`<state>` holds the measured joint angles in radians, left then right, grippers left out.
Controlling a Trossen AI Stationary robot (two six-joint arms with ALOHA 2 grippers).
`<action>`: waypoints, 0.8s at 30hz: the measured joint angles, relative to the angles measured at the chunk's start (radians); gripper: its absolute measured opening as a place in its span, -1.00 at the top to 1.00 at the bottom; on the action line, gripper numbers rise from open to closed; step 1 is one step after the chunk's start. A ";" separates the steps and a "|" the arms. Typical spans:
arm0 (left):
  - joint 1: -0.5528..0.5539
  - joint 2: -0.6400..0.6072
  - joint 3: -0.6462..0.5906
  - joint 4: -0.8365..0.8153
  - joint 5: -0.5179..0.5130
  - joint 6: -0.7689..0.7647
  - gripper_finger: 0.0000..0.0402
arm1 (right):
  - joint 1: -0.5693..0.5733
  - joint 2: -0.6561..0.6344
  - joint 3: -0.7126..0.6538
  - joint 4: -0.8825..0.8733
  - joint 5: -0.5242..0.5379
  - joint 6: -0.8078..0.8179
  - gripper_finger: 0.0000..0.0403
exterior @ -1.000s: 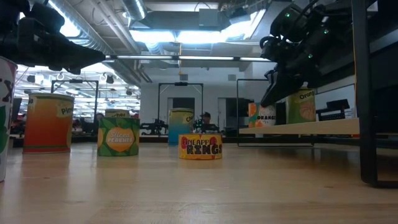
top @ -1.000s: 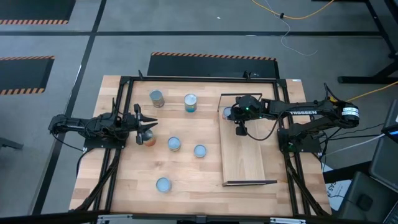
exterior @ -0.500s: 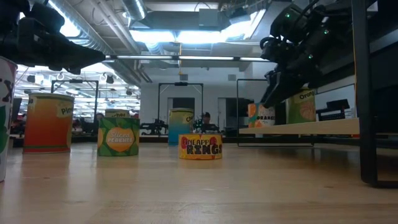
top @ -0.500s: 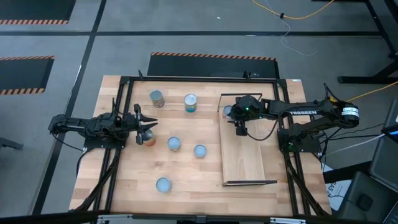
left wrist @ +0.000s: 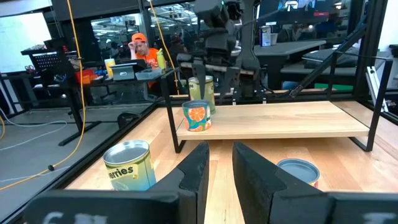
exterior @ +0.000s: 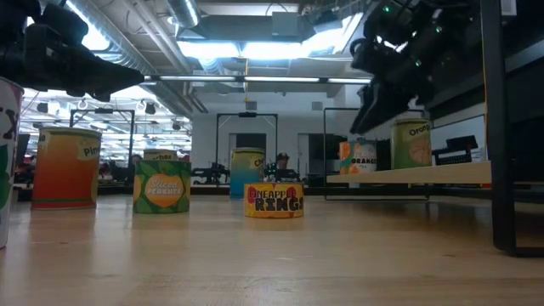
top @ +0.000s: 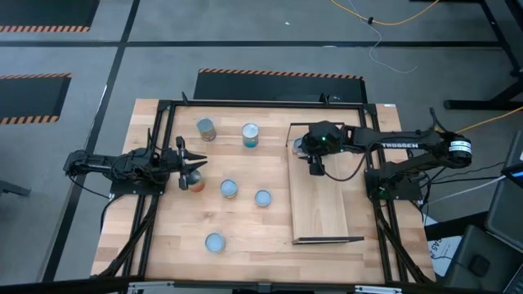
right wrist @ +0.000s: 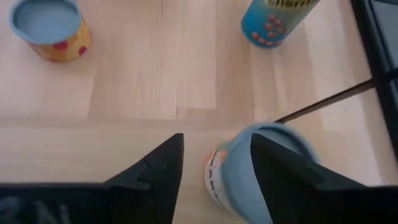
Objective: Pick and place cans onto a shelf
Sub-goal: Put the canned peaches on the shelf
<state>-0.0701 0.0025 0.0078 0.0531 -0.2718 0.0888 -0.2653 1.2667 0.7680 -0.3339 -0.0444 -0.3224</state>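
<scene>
Right pincer (top: 314, 167) hangs above the far end of the shelf (top: 320, 204), its fingers spread, gripping nothing. Two cans stand there on the shelf, an orange-labelled can (left wrist: 197, 116) and a green can (left wrist: 201, 91); from above the arm hides them almost fully. Left pincer (top: 193, 163) waits over the wooden surface (top: 245, 237), spread too, beside a red-sided can (top: 196, 183) that it partly covers. Five other cans stand loose.

Readable labels on the cans and arm

"RING" is read on the short can (exterior: 274, 201), "ORANGE" on a shelf can (exterior: 358, 158), "Orang" on another (exterior: 411, 144), "TROSSEN" on the right arm (top: 398, 147).
</scene>
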 joint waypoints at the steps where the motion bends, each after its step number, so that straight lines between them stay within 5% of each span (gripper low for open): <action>1: 0.000 0.000 0.000 0.001 0.000 0.000 0.68 | 0.000 0.000 0.020 -0.019 0.000 0.000 0.05; 10: 0.000 0.000 0.000 0.110 -0.050 -0.009 0.68 | 0.000 0.000 0.219 -0.232 0.000 0.000 0.05; 24: 0.004 0.113 0.085 0.160 -0.211 -0.027 0.68 | 0.000 -0.001 0.276 -0.194 0.000 0.000 0.05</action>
<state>-0.0657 0.1155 0.0926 0.2131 -0.4831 0.0621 -0.2653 1.2659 1.0443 -0.5282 -0.0448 -0.3225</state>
